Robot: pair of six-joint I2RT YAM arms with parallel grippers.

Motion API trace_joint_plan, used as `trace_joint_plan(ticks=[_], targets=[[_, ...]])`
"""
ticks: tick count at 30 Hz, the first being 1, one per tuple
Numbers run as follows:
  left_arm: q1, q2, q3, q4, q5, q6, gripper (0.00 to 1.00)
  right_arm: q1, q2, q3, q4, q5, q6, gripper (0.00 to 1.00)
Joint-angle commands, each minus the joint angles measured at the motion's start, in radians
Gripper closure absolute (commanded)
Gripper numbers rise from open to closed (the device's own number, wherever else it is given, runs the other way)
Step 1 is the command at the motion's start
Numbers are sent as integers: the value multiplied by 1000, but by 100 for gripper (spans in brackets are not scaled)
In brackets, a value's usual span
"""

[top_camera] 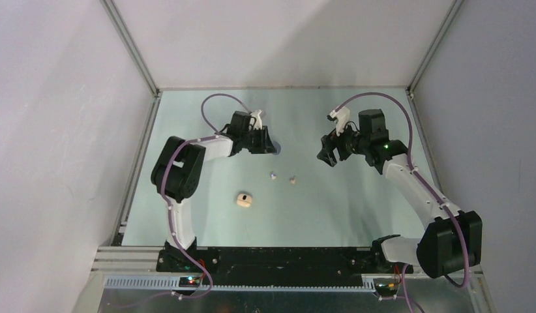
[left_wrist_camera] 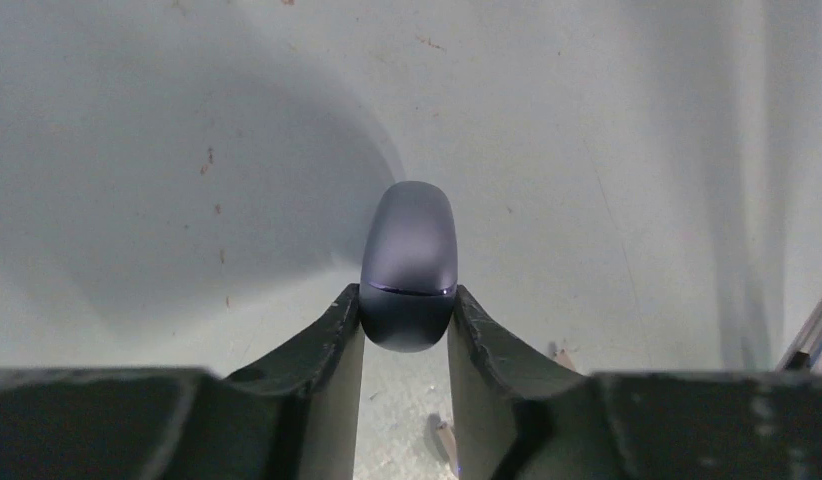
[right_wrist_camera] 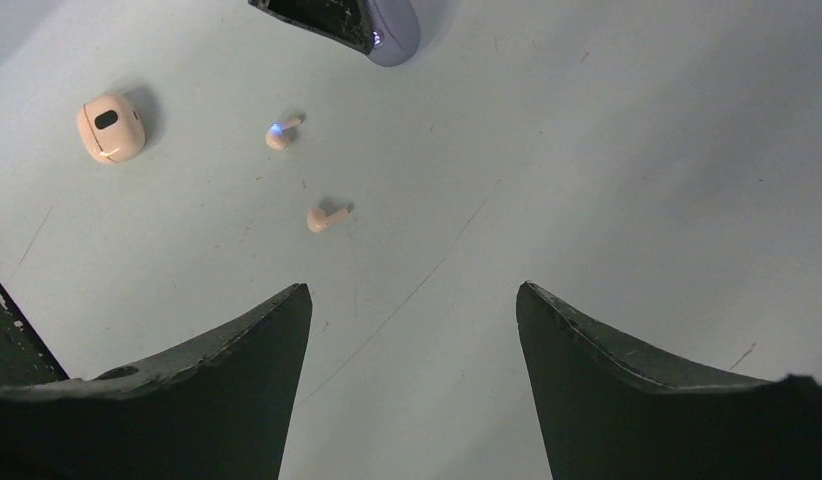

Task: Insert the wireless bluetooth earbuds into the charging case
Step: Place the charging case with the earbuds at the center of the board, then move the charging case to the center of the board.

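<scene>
Your left jaws grip a partly hidden rounded purple plastic case [left_wrist_camera: 408,265]. Right jaws gape. Tiny cream-beige plastic earbuds [right_wrist_camera: 327,217] lie with stems at differing angles.

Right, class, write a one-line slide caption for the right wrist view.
Open right tool; beyond it a beige earbud, a second earbud, a beige charging case and, top edge, a purple charging case.

The pale green bench [top_camera: 357,202] bore faint scratches and a few rust-coloured specks. A rounded cream case [top_camera: 244,199] lay on it toward the near edge. Farther in and well apart from the case lay two small cream buds, the left earbud [top_camera: 273,175] with a bluish glint and the right earbud [top_camera: 293,178], near each other but not touching.
</scene>
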Motion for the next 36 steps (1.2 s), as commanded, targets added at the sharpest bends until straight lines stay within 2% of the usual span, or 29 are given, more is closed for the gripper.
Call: trace_joint_plan(ticks=[1,2,3,6,9,10,13,16,19,22,25,27,31,33,36], targets=[[-20,11,58,-44,-96,-25,53,-5,-2,2,9,-23,15,20],[-19,8,59,-49,-115,-19,49,-5,2,2,17,-25,18,20],[-18,4,60,-77,-127,-15,39,-6,14,3,22,-27,18,20],[-6,-42,45,-94,-156,16,27,-6,43,14,33,-32,19,20],[23,-108,24,-124,-149,51,3,-5,77,38,40,-44,17,20],[31,-149,25,-139,-136,61,1,-3,91,47,43,-47,14,20],[69,-256,50,-267,-110,108,0,16,123,75,42,-53,-14,20],[98,-435,54,-404,-135,169,0,51,164,105,50,-48,-71,20],[115,-558,28,-534,-234,240,0,116,210,134,64,-41,-98,20],[134,-653,19,-714,-269,289,0,176,274,175,76,-43,-129,21],[153,-771,-78,-736,-319,237,1,258,346,210,54,-47,-214,22],[176,-831,-152,-733,-300,213,0,308,393,253,33,-45,-277,23],[208,-899,-233,-783,-315,172,0,389,503,317,44,-30,-343,24],[247,-929,-275,-801,-345,122,0,414,566,367,33,-27,-373,24],[370,-955,-341,-855,-380,-5,0,439,645,442,5,-23,-443,25]])
